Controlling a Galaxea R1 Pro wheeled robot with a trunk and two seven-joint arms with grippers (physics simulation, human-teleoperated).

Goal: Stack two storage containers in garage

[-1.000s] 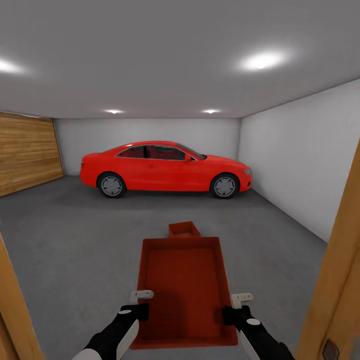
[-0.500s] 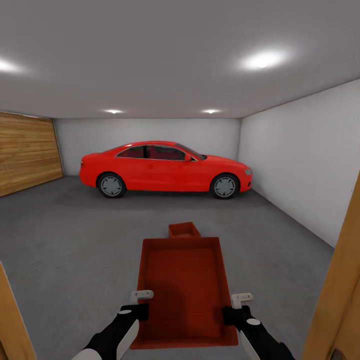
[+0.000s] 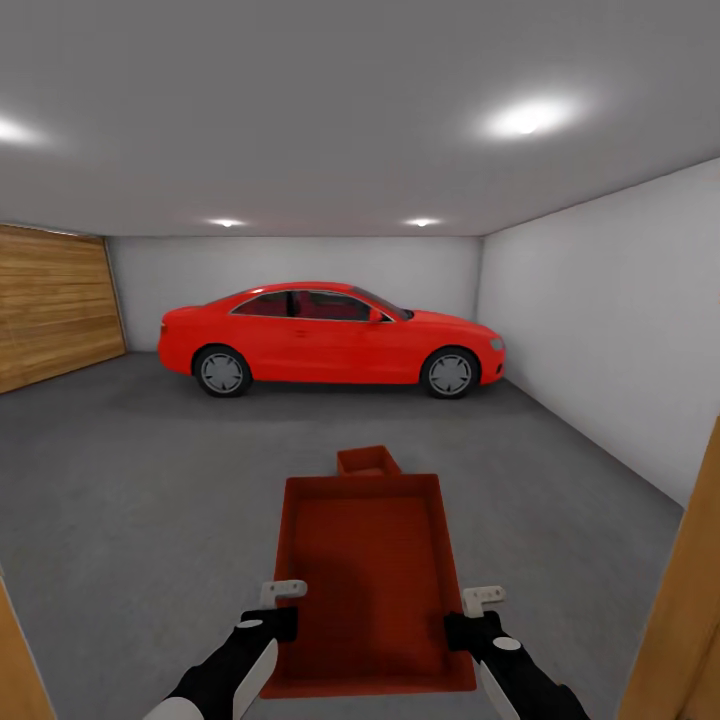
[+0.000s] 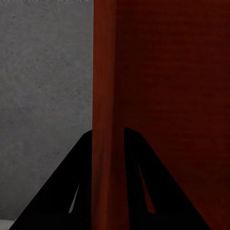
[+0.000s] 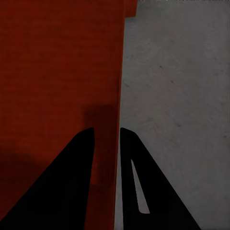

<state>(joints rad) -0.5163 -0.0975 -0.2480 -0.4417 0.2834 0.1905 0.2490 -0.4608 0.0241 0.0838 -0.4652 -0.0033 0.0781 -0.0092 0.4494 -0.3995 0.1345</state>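
Observation:
I hold one orange-red storage container (image 3: 370, 580) level in front of me, above the grey garage floor (image 3: 150, 480). My left gripper (image 3: 275, 620) is shut on its left wall (image 4: 108, 72), and the wall runs between the two black fingers (image 4: 81, 182). My right gripper (image 3: 470, 625) is shut on the right wall (image 5: 115, 72) in the same way. The other storage container (image 3: 368, 460) rests on the concrete just beyond the far end of the held one, partly hidden by it.
A red two-door car (image 3: 330, 335) is parked side-on at the back. The wooden plank door (image 3: 50, 305) covers the left wall and a white wall (image 3: 610, 320) runs along the right. Wooden door-frame posts (image 3: 685, 600) edge the picture.
The whole picture has crept forward into the garage: the door-frame posts slid outward toward both edges. The held container and both grippers keep their place relative to me.

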